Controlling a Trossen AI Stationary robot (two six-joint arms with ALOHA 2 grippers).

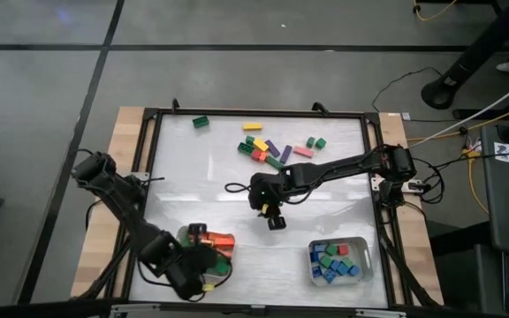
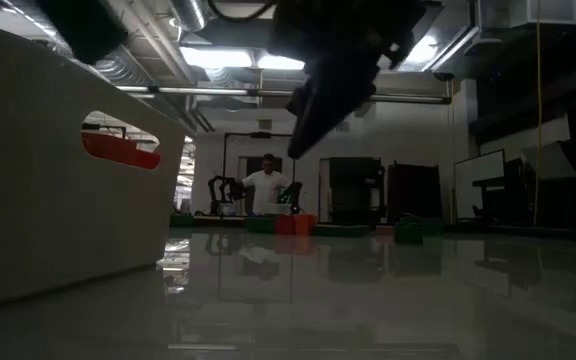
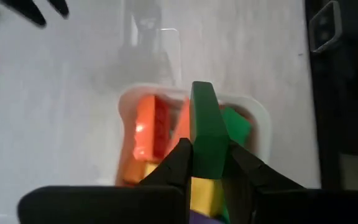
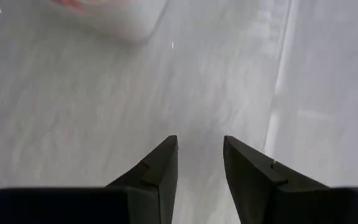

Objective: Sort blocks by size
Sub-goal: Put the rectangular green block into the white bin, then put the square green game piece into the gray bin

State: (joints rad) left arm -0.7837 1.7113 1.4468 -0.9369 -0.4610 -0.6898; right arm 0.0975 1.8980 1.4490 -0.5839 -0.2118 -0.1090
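Left claw (image 3: 209,163) pinches a smooth, long green block (image 3: 206,134).

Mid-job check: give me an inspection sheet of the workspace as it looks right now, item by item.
Surface: glossy white table inside a black frame; no spills seen.
Job's things: loose blocks clustered at the far side, one green block apart; left tray holds long orange and green blocks; right tray holds short blue, green and red blocks.
Clutter: nothing seen.
Grippers: left claw shut on a long green block above the left tray; right claw empty, fingers apart, over bare table at mid-table.
Cables: black loop sticking out from the right arm's wrist, above the table; yellow and white wires off the right edge.
Surroundings: a person stands far behind the table.
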